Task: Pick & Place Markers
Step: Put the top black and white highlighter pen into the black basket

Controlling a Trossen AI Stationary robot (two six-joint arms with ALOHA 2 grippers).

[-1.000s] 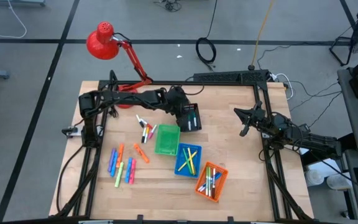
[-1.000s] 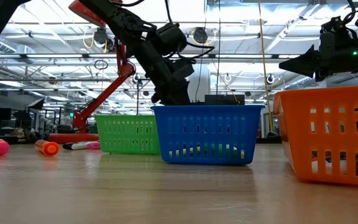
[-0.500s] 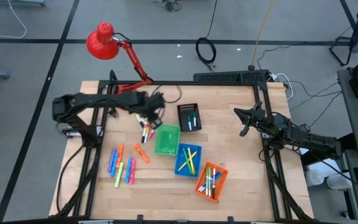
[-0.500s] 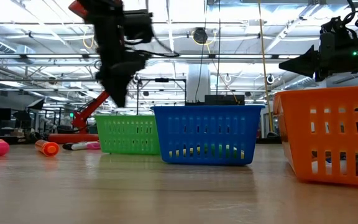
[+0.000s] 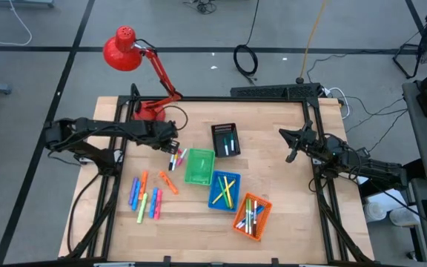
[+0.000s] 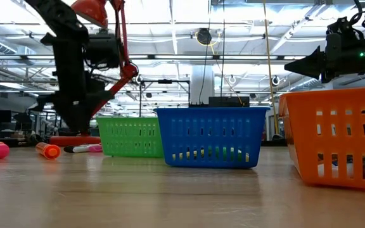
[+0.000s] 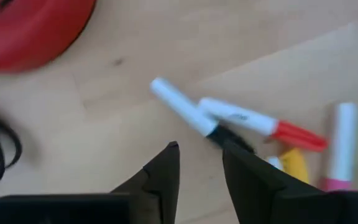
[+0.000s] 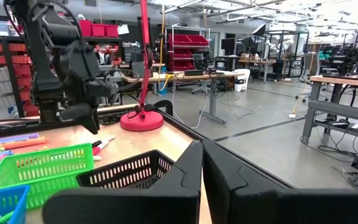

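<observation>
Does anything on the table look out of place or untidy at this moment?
Mostly tidy. Loose markers lie scattered on the wood, and a small heap beside the green basket lies crossed, under the left gripper. The baskets stand upright; nothing looks spilled or damaged.

I see my left pincer [image 5: 170,141] over loose markers [image 5: 174,157] near the lamp base [image 5: 148,111]; four baskets [image 5: 199,167] run diagonally across the table [image 5: 273,215], more markers to their left. My right pincer [image 5: 293,145] waits at the right edge.
</observation>
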